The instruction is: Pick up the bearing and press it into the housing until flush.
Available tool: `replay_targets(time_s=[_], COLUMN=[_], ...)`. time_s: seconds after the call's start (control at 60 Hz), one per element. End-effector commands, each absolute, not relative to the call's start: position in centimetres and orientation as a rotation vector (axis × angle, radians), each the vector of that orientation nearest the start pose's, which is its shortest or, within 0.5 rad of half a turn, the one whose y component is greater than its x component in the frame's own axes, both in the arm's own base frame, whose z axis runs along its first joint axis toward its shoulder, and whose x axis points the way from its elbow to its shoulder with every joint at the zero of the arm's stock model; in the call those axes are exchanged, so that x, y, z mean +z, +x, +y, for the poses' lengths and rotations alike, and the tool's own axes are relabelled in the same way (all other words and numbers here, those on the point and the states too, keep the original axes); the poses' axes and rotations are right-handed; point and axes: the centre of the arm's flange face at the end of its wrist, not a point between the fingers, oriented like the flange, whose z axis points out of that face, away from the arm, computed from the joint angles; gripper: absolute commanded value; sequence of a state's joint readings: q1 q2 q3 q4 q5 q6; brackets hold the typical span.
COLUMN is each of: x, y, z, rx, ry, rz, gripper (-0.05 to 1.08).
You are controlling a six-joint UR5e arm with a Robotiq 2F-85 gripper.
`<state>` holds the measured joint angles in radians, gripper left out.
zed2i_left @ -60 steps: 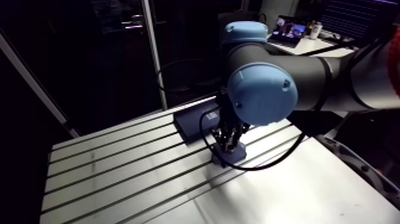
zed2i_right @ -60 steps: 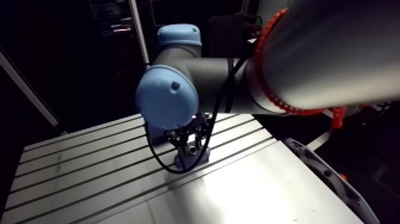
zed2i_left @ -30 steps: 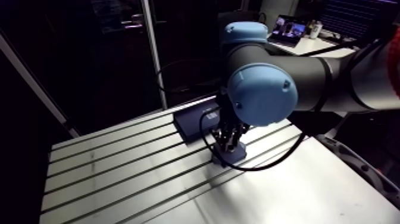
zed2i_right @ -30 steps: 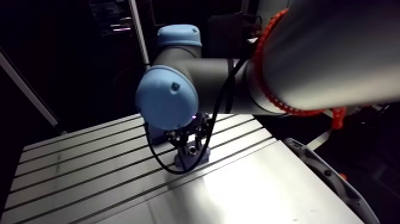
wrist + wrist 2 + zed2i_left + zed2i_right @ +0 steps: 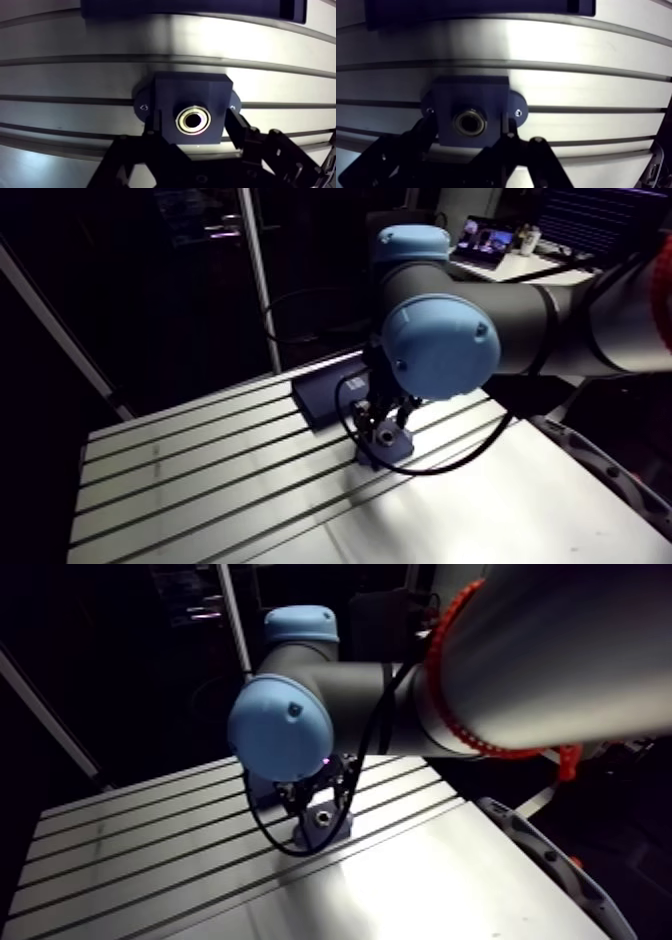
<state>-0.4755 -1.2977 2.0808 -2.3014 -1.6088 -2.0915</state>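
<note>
In the wrist view a dark blue housing [image 5: 192,95] sits on the slotted table [image 5: 75,75], two screws in its side flanges. The metal bearing [image 5: 193,120] sits inside the housing's round bore, its ring still raised above the top face. My gripper [image 5: 194,126] hovers just above the housing, open, one dark fingertip [image 5: 235,122] on each side of the block and nothing held between them. In the arm view the gripper [image 5: 380,416] hangs under the blue wrist joint, right over the housing [image 5: 392,448].
A flat dark blue tray [image 5: 325,393] lies on the table just beyond the housing, ahead of the gripper [image 5: 190,7]. Table slots run crosswise under the housing. A smooth plate [image 5: 480,508] covers the table's near right part.
The gripper has stayed at the same height and its fingers have spread. The bearing's bright ring now shows in the housing's top in the arm view.
</note>
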Motion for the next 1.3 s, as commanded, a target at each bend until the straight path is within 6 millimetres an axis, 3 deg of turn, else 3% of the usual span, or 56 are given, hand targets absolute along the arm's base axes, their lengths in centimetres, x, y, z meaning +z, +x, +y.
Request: replay_targets(time_s=[0.017,0.25,0.583,0.617,0.65,0.667,0.683,0.7,0.717,0.733,0.75,0.767,0.783,0.817,0.933,1.3], x=[20.9,23.7,25.0,25.1,25.1,25.1,25.2,25.2,25.2,25.2,25.2,25.2,25.2,25.3,25.3,24.5], y=[-49.5,-49.1,-48.4,-48.5,-48.5,-48.5,-48.6,-48.6,-48.6,-48.6,-48.6,-48.6,-48.6,-48.6,-48.7,-48.8], z=[10.7,10.4,10.2,10.2,10.2,10.2,10.3,10.3,10.4,10.4,10.4,10.4,10.4,10.4,10.1,10.1], rx=[0.032,0.027,0.025,0.026,0.026,0.026,0.026,0.026,0.025,0.025,0.021,0.021,0.019,0.018,-0.008,-0.034], ry=[-0.076,-0.078,-0.073,-0.073,-0.067,-0.067,-0.06,-0.06,-0.057,-0.057,-0.057,-0.057,-0.055,-0.05,-0.052,-0.049], rz=[3.107,3.103,3.094,3.096,3.096,3.096,3.096,3.096,3.095,3.095,3.093,3.093,3.091,3.09,3.091,3.086], gripper=[0.0,0.0,0.03,0.07,0.24,0.24,0.34,0.34,0.44,0.44,0.55,0.55,0.64,0.71,0.81,0.91])
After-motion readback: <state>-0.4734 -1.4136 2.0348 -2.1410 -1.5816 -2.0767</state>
